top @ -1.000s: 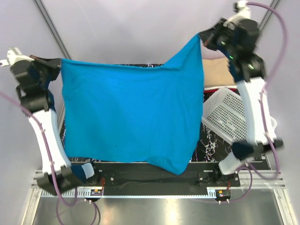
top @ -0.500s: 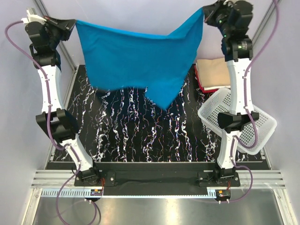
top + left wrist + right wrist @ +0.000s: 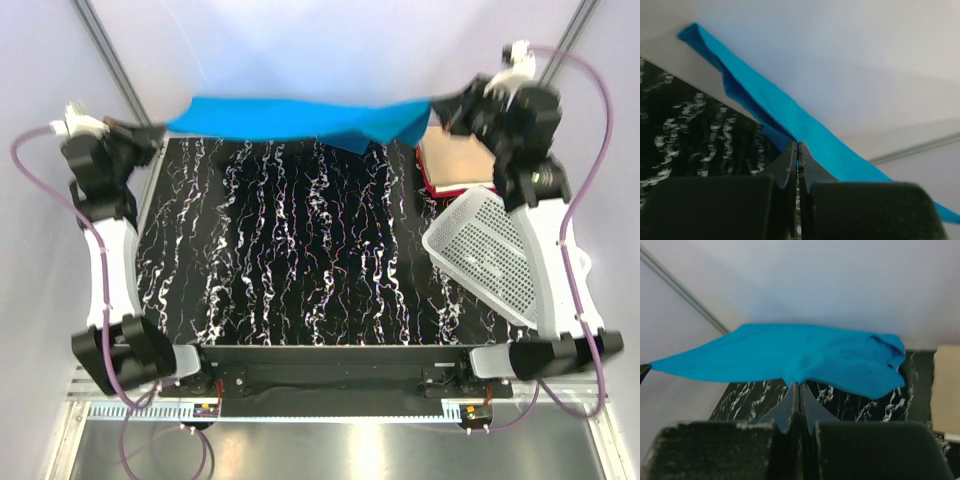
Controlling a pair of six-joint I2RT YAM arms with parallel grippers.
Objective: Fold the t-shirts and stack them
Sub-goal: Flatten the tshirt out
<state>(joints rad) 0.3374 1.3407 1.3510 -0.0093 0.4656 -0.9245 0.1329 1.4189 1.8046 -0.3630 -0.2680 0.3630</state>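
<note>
The turquoise-blue t-shirt (image 3: 300,112) is stretched in a flat band above the far edge of the black marbled table (image 3: 300,260). My left gripper (image 3: 150,130) is shut on its left corner, and my right gripper (image 3: 440,100) is shut on its right corner. In the left wrist view the shirt (image 3: 785,112) runs out from the closed left gripper (image 3: 798,145). In the right wrist view the shirt (image 3: 790,352) spreads from the closed right gripper (image 3: 800,385). A folded tan t-shirt (image 3: 455,160) lies on a red one (image 3: 428,183) at the far right.
A white perforated basket (image 3: 500,255) lies tilted at the right edge of the table, near the right arm. Metal frame posts stand at both far corners. The tan stack shows at the right edge of the right wrist view (image 3: 947,390).
Both grippers have swung the shirt away from the camera and down. It hung as a wide sheet over the table; now it is a raised flat band at the far edge.
</note>
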